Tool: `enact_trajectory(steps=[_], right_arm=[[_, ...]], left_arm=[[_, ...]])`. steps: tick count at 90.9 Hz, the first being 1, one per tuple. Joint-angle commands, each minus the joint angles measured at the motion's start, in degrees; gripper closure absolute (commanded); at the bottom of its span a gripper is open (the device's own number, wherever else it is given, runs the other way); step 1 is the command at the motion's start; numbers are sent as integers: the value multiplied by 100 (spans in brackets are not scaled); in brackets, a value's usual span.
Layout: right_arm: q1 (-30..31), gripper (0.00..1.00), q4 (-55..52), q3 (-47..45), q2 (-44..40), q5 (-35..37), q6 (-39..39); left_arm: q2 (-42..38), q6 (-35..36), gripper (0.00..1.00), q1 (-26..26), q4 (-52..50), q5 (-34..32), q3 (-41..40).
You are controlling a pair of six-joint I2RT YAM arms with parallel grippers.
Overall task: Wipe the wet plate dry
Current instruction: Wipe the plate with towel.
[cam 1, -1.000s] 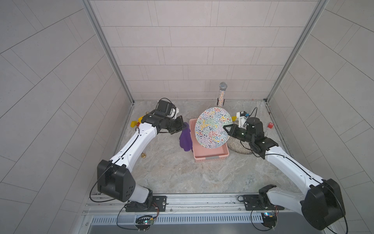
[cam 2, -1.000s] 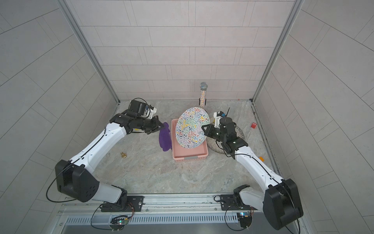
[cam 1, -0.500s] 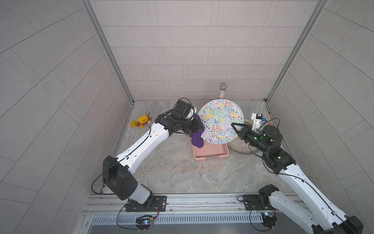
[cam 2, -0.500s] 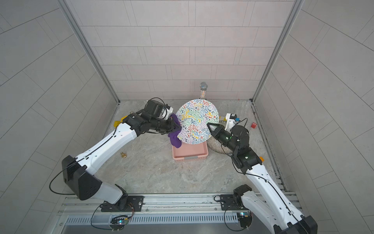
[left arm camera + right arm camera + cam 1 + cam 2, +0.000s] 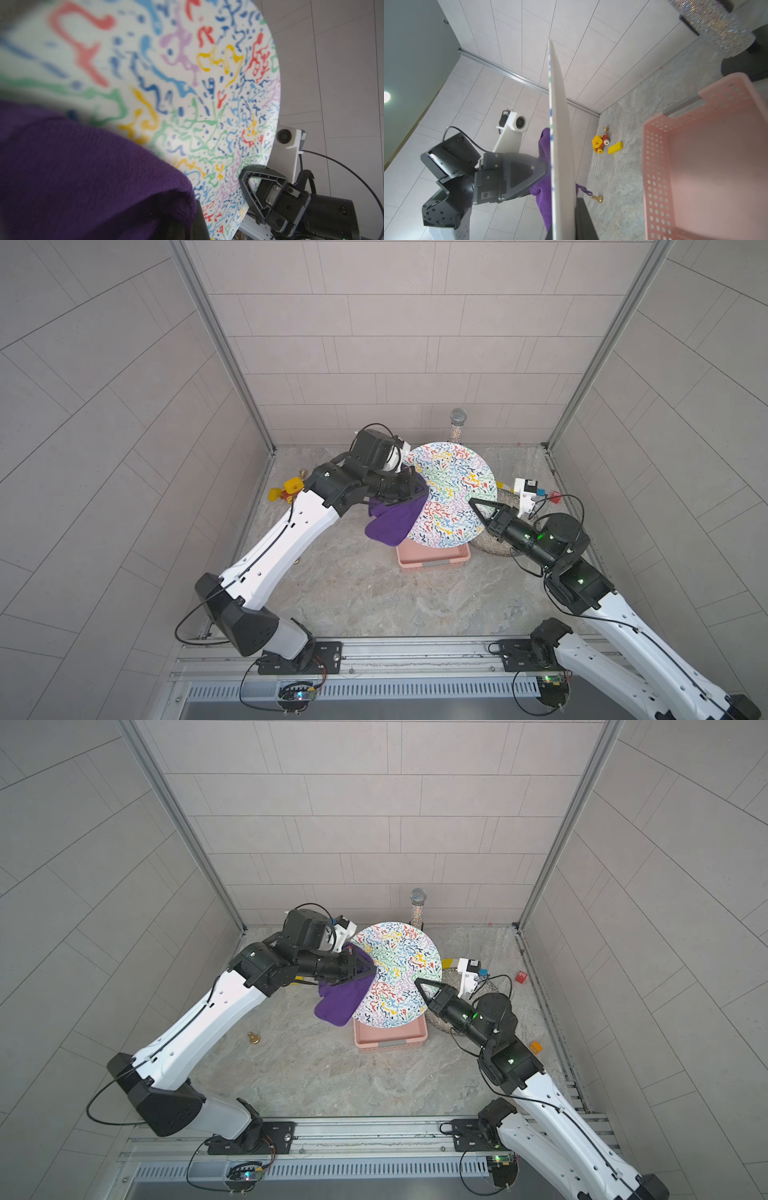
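The plate (image 5: 453, 493) (image 5: 399, 973), white with coloured squiggles, is held up on edge above the pink basket. My right gripper (image 5: 478, 506) (image 5: 422, 986) is shut on its right rim. In the right wrist view the plate (image 5: 560, 124) shows edge-on between my fingers (image 5: 585, 218). My left gripper (image 5: 415, 491) (image 5: 365, 969) is shut on a purple cloth (image 5: 395, 518) (image 5: 338, 1002). The cloth lies against the left part of the patterned face and hangs down below it. In the left wrist view the cloth (image 5: 72, 166) hides my own jaws in front of the plate (image 5: 187, 83).
The pink perforated basket (image 5: 432, 562) (image 5: 695, 145) stands under the plate. A grey woven mat (image 5: 494, 545) lies to its right. A glitter microphone (image 5: 458, 427) stands at the back wall. A yellow toy (image 5: 289, 489), a brass bell (image 5: 252, 1038) and small blocks (image 5: 535, 1047) lie around.
The right arm has lifted the plate from low over the basket to higher up and farther back. The left arm has carried the cloth rightward onto the plate's left side.
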Motion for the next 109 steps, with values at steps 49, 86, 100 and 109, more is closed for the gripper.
enact_trajectory(steps=[49, 86, 100, 109], right_arm=[[79, 100, 372, 1244, 280, -491, -647], [-368, 100, 789, 1656, 408, 404, -577], [-1075, 100, 738, 2062, 650, -432, -382], [-992, 100, 332, 2209, 710, -1323, -632]], left_arm=[[127, 107, 100, 633, 243, 415, 393], [694, 479, 100, -683, 4, 404, 652], [-351, 119, 100, -262, 464, -211, -562], [-557, -301, 100, 457, 714, -47, -486]])
